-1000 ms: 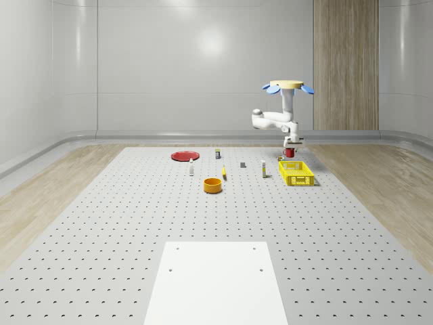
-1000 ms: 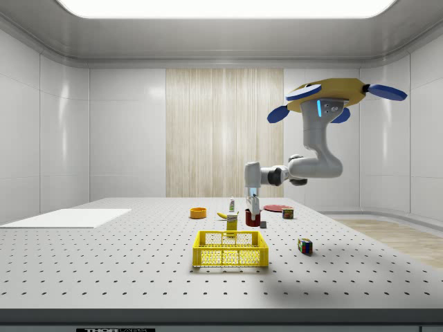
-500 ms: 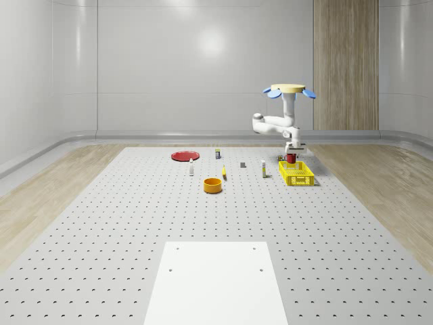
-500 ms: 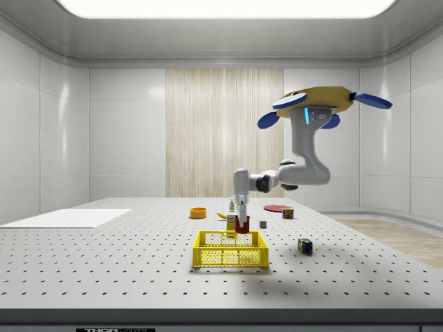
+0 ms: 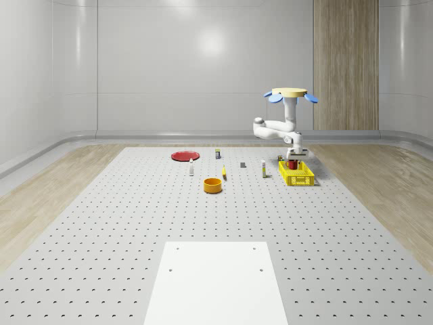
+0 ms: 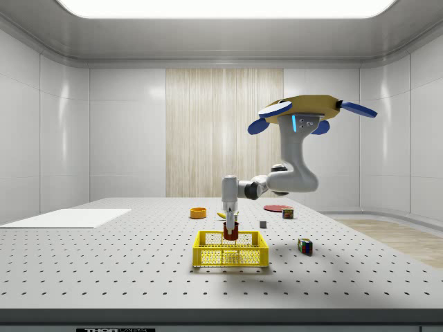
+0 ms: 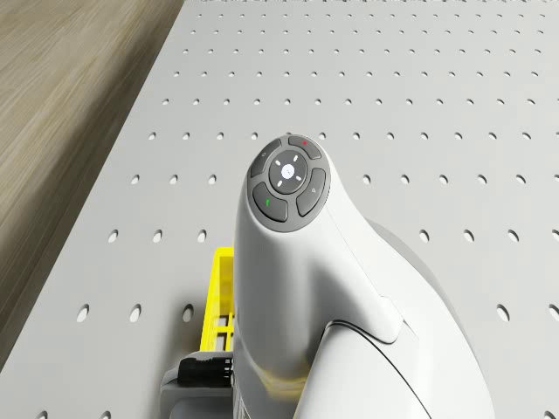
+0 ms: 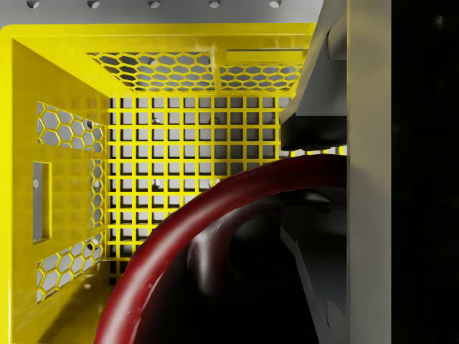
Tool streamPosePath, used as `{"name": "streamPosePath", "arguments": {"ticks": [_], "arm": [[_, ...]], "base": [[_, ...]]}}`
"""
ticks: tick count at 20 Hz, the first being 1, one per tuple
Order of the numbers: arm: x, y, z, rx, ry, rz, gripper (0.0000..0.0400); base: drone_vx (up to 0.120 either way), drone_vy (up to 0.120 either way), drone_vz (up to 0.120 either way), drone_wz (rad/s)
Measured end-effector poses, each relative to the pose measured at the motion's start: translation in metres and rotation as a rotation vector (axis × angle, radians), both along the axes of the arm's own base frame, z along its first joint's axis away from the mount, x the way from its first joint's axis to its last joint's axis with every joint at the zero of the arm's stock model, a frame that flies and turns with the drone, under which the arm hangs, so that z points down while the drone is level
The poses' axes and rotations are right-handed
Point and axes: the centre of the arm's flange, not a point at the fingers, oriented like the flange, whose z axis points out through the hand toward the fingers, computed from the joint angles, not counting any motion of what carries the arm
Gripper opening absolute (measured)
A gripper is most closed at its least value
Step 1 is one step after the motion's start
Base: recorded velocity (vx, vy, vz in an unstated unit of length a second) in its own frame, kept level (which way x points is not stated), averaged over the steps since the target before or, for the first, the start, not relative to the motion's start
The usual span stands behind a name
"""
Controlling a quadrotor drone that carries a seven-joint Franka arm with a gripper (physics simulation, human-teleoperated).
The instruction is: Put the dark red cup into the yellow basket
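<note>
The dark red cup (image 6: 230, 233) hangs in my gripper (image 6: 230, 223), which is shut on its rim. It is over the inside of the yellow basket (image 6: 230, 257), with its lower part at about the basket's rim height. In the whole-scene view the cup (image 5: 291, 164) is over the far end of the basket (image 5: 298, 177). In the wrist view the cup's rim (image 8: 215, 208) sits against one of my fingers (image 8: 369, 143), with the basket's mesh floor and walls (image 8: 72, 179) beyond. The drone (image 6: 301, 111) hovers above and behind the basket, its arm (image 7: 297, 262) reaching down.
An orange bowl (image 5: 213, 185), a red plate (image 5: 183, 156) and several small bottles and blocks stand to the whole-scene view's left of the basket. A coloured cube (image 6: 304, 245) lies on the side view's right of the basket. A white sheet (image 5: 216, 281) lies on the near table.
The drone has come closer to the basket and lower. The arm has carried the cup from beyond the basket's far side to over its inside, and lower.
</note>
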Motion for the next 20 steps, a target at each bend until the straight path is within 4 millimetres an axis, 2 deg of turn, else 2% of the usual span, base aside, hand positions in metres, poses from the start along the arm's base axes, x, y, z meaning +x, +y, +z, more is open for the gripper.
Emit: {"name": "streamPosePath", "arguments": {"ticks": [2, 6, 15, 20], "arm": [[0.000, 0.000, 0.000, 0.000, 0.000, 0.000, 0.0100], [0.000, 0.000, 0.007, 0.000, 0.000, 0.000, 0.0100], [0.000, 0.000, 0.041, 0.000, 0.000, 0.001, 0.0100], [0.000, 0.000, 0.050, 0.000, 0.000, 0.001, 0.0100]], "base": [[0.120, 0.000, 0.000, 0.000], [0.000, 0.000, 0.000, 0.000], [0.000, 0.000, 0.000, 0.000], [0.000, 0.000, 0.000, 0.000]]}}
